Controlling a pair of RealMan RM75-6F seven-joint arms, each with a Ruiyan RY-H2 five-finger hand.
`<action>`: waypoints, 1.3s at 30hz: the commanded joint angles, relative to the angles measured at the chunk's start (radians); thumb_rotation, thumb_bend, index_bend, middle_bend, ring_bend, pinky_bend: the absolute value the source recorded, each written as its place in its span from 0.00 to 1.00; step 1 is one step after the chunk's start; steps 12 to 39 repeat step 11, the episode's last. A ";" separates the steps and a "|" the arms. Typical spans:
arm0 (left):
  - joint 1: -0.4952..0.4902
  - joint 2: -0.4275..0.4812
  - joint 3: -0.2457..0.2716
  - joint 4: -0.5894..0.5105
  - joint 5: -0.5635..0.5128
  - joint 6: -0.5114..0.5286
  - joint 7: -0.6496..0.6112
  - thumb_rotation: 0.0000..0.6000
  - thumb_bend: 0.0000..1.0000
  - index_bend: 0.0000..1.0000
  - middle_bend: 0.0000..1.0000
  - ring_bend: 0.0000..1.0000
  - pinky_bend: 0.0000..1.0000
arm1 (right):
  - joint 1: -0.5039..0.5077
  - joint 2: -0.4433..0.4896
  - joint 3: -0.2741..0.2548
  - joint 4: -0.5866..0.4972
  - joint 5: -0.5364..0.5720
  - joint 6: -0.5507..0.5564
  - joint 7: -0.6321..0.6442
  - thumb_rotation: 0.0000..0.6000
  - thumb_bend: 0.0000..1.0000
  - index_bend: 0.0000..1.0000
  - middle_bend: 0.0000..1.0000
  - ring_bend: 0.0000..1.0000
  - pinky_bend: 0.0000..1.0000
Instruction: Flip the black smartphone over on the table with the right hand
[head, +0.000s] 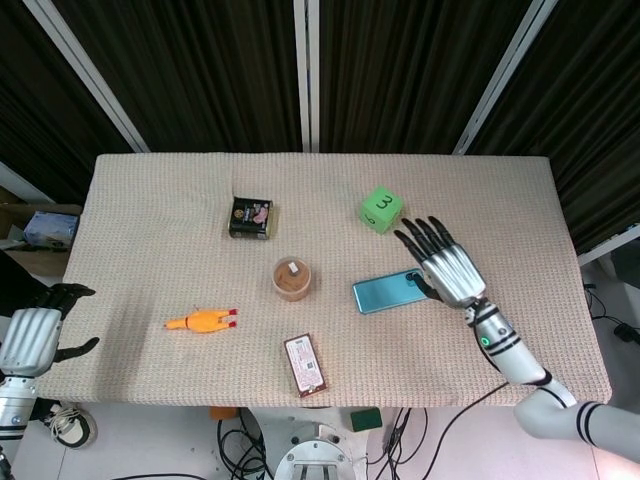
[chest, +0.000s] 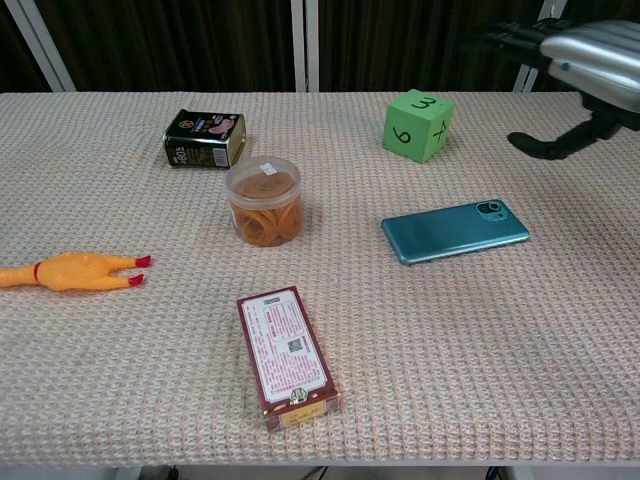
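My left hand (head: 35, 335) is hanging off the surface's (head: 150, 220) left edge near the front corner, fingers loosely apart, holding nothing, far from the job. Moving right, the smartphone (head: 386, 292) is lying flat, back and camera bump facing up, right of centre toward the front edge, long axis running left-right, slightly skewed. My right hand (head: 447, 266) is hovering just beside and above its right end, fingers spread wide and empty. I'm judging the flip done; this hand is the nearer one.
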 joint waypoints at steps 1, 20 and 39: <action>0.001 -0.002 0.003 -0.001 0.008 0.005 0.005 1.00 0.08 0.30 0.26 0.21 0.34 | -0.265 0.031 -0.060 -0.082 0.104 0.238 -0.089 0.97 0.36 0.00 0.00 0.00 0.00; 0.009 -0.001 0.008 -0.034 0.037 0.040 0.045 1.00 0.08 0.29 0.26 0.21 0.33 | -0.495 0.096 -0.136 -0.054 0.196 0.318 -0.030 0.84 0.38 0.00 0.00 0.00 0.00; 0.009 -0.001 0.008 -0.034 0.037 0.040 0.045 1.00 0.08 0.29 0.26 0.21 0.33 | -0.495 0.096 -0.136 -0.054 0.196 0.318 -0.030 0.84 0.38 0.00 0.00 0.00 0.00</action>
